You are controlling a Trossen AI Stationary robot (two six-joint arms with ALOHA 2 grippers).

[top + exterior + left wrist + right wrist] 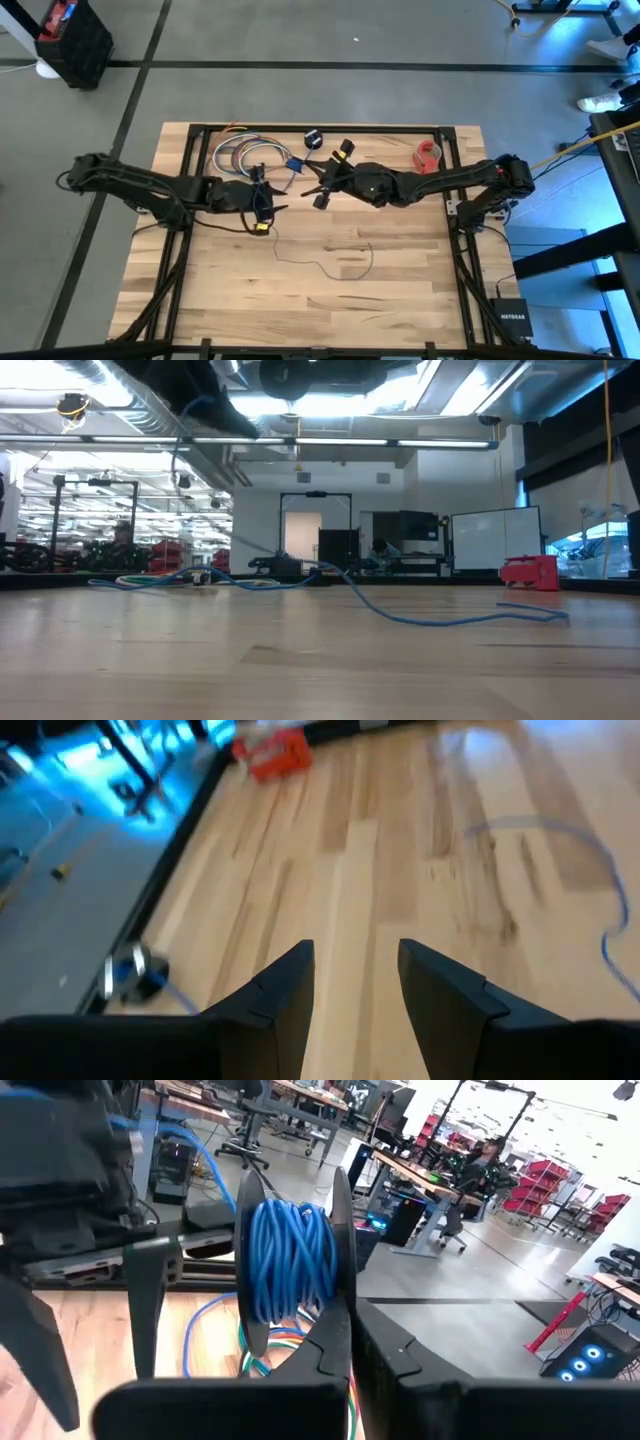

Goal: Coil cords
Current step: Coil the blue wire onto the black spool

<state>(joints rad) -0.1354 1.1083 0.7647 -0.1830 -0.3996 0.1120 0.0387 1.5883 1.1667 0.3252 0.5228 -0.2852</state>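
My right gripper point(322, 186) hangs above the table's far middle, shut on a black spool point(290, 1260) that has blue cord wound around its hub. More of the thin cord point(340, 262) lies slack on the wood near the middle of the table. It shows as a blue line in the low view point(430, 618) and in the left wrist view point(560, 828). My left gripper point(355, 990) point(270, 207) stands open above the boards, left of the right gripper, with nothing between its fingers. My right gripper pinches the rim of one spool flange point(343, 1295) between its two fingers. The fingers lie about level and come from the table's right side. The spool is lifted clear of the table with its flanges upright, and the wound cord point(292, 1230) sits beside the fingers.
A bundle of multicoloured cables point(250, 155) lies at the far left of the table. A small black round thing point(313, 138) sits at the far edge. A red object point(428, 155) stands at the far right. Bare boards fill the near half point(300, 310).
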